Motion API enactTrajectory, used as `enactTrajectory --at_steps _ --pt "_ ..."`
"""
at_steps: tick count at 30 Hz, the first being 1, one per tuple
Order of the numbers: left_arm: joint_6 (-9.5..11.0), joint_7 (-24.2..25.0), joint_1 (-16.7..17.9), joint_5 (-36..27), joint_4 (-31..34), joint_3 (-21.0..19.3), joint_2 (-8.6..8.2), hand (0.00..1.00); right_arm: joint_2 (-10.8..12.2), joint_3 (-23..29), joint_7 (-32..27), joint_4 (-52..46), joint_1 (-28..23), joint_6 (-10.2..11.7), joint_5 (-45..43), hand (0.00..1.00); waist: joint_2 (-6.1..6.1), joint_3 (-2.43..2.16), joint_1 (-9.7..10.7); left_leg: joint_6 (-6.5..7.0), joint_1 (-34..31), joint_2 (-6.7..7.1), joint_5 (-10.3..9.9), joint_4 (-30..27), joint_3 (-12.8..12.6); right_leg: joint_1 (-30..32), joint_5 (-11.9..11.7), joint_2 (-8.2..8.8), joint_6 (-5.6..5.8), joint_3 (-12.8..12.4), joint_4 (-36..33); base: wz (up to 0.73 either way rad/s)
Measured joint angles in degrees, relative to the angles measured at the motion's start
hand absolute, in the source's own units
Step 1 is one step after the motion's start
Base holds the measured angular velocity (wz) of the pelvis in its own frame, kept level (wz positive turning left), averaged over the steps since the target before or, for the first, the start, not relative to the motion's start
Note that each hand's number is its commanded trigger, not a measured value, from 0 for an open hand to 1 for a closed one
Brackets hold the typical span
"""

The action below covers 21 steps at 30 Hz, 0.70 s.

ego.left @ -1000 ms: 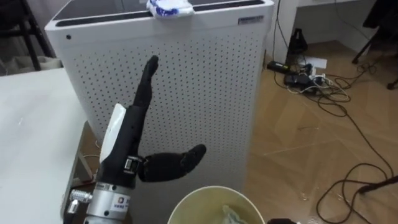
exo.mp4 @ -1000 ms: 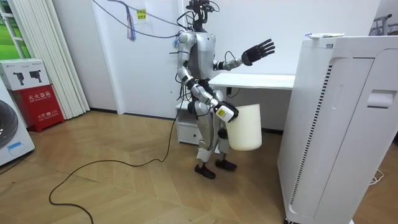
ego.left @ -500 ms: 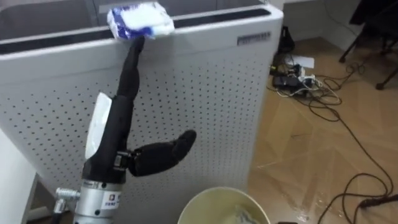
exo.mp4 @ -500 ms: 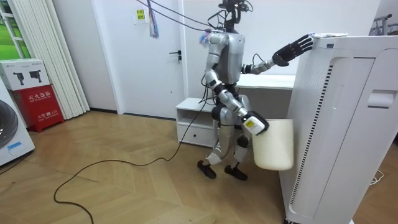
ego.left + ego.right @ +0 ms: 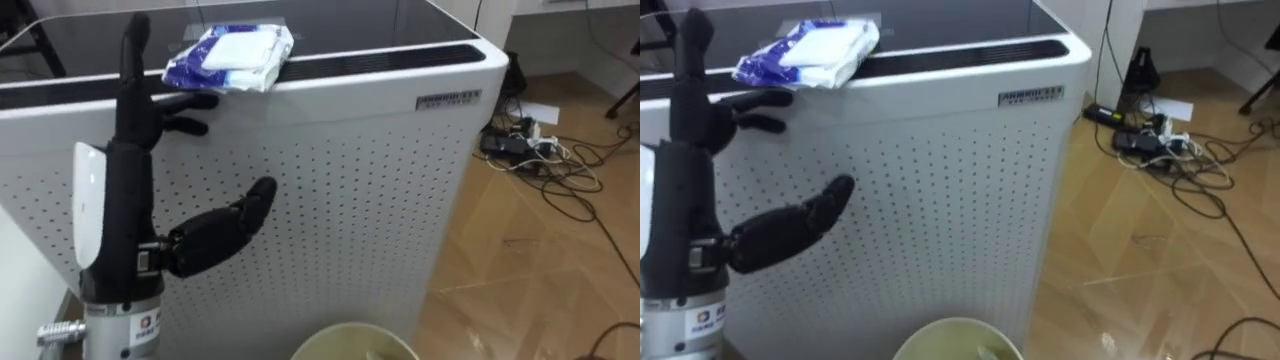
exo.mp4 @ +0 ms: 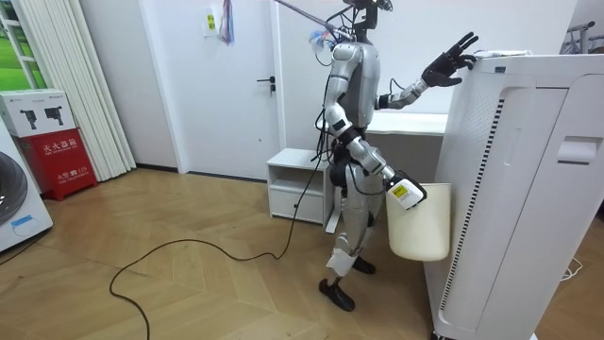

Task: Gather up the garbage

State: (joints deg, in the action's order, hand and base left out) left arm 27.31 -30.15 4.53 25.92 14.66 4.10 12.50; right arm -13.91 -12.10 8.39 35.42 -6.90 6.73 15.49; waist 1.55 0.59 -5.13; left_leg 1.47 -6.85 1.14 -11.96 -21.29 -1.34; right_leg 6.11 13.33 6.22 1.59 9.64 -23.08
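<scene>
White and blue plastic marks the 1 piece of garbage in sight: a soft packet (image 5: 232, 58) lying flat on the dark top of a tall perforated air purifier (image 5: 330, 180), close to the front edge, where a raised arm can get at it. The robot stands right against that cabinet in the room view. Its left hand (image 5: 130, 170) is lifted to the level of the top, open and holding nothing: 1 finger points straight up, the others lean forward over the edge, and the thumb sticks out to the side. The fingertips (image 5: 190, 101) sit just beside the packet's near corner, and whether they touch it I cannot tell. The spread looks like the set-up for closing round the packet, so the pick itself is probably the step in hand and not yet done. Low at the robot's right side hangs 1 cream bin (image 6: 420, 227), carried at its rim by the right hand (image 6: 404, 194); how that hand grips I cannot tell. The bin's mouth (image 5: 345, 330) shows directly below the purifier's front, presumably kept there so the packet has a short way to drop. Something pale already lies inside. Off to the right, a tangle of cables (image 5: 545, 160) lies on the wooden floor (image 5: 540, 270), well apart from the work.
</scene>
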Motion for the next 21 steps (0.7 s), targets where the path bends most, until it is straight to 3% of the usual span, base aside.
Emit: enactTrajectory --at_steps 6,21 --pt "0.83 -0.66 0.12 0.08 0.73 0.06 0.06 0.0 0.05 -0.08 0.92 -0.01 0.03 0.0 -0.23 1.0 1.01 0.01 -0.17 -0.59 0.81 -0.5 0.41 2.09 0.8 -1.81 -0.53 -0.8 -0.43 0.86 2.64 0.05" --pt "2.94 -2.0 2.56 4.53 3.42 0.41 1.95 0.0 0.12 -0.18 1.96 -0.03 -0.36 0.0 -2.09 1.0 0.52 0.29 -1.63 -0.61 2.31 -0.65 0.44 4.22 2.08 -5.1 -2.01 -1.53 -0.24 2.27 7.54 0.03"
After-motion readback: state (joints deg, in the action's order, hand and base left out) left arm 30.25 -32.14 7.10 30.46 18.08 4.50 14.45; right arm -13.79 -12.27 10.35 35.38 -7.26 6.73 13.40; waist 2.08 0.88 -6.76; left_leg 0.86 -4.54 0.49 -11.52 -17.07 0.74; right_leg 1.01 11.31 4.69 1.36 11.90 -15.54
